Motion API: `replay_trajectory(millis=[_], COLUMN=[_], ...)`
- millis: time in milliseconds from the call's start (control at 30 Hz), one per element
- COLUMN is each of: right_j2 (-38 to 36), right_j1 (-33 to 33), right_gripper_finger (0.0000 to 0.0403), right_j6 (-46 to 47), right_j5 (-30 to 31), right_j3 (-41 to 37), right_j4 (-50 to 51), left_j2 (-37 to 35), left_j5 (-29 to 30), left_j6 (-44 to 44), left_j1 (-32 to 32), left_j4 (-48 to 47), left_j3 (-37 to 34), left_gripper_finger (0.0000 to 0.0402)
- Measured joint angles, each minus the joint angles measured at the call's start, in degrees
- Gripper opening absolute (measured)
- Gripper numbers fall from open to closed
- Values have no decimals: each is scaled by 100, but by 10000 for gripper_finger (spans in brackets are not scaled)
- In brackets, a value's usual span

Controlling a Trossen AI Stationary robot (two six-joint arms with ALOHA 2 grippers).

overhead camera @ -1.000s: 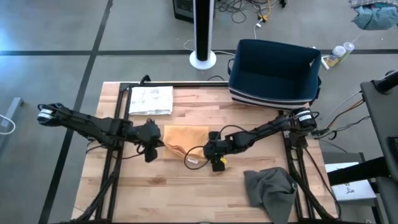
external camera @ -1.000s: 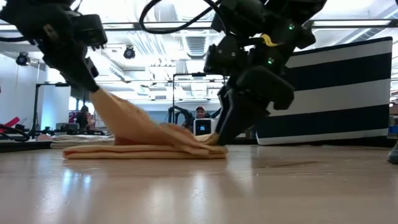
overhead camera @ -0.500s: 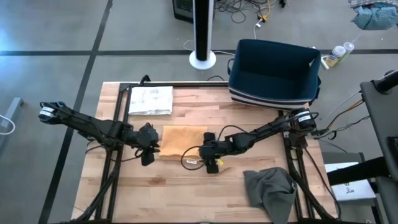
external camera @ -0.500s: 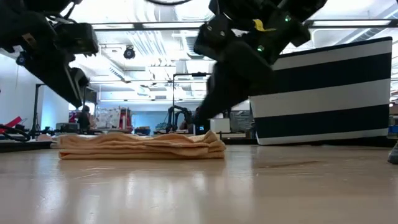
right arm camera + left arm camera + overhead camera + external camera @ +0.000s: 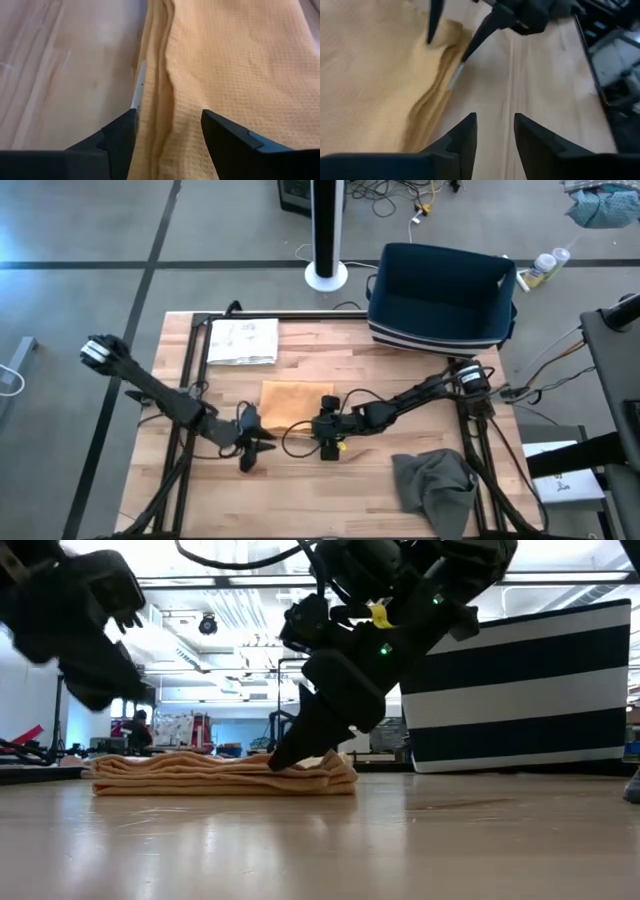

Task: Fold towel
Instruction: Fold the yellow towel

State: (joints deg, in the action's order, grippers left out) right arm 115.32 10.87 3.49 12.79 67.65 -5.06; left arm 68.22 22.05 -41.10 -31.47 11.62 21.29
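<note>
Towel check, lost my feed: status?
Left gripper open, clear of towel. Right gripper open, fingers over towel's edge. Towel folded flat. Nothing in the way.

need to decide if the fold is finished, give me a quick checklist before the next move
1. Orange towel lies flat in a folded stack on the table: ok.
2. Left pincer open and clear of the towel, nothing between its fingers: ok.
3. Right pincer open at the towel's edge, with its fingers either side of the layered edge: ok.
4. Layered edges line up evenly: not ok, they look wavy in the right wrist view.
5. Grey cloth lies apart from the towel: ok.
6. White label tucked in: not ok, it sticks out.
</note>
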Motion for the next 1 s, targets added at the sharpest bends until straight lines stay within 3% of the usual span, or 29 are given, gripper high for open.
replay_trajectory(millis=[133,400,700,1000], right_j2=[7,14,27,27], right_j1=[0,32,6,-37], right_gripper_finger=[213,201,157,39], right_j6=[-45,154,94,36], right_j5=[60,-121,-73,-75], right_j3=[-20,-43,-54,-56], right_j4=[57,57,46,40], left_j2=[1224,2904,3113,2915], left_j5=[314,620,752,854], left_j6=[-149,-424,-448,-467], left_j1=[-12,143,316,377], left_j4=[920,1205,1239,1149], left_j3=[1,665,658,506], left_gripper_finger=[98,66,38,37])
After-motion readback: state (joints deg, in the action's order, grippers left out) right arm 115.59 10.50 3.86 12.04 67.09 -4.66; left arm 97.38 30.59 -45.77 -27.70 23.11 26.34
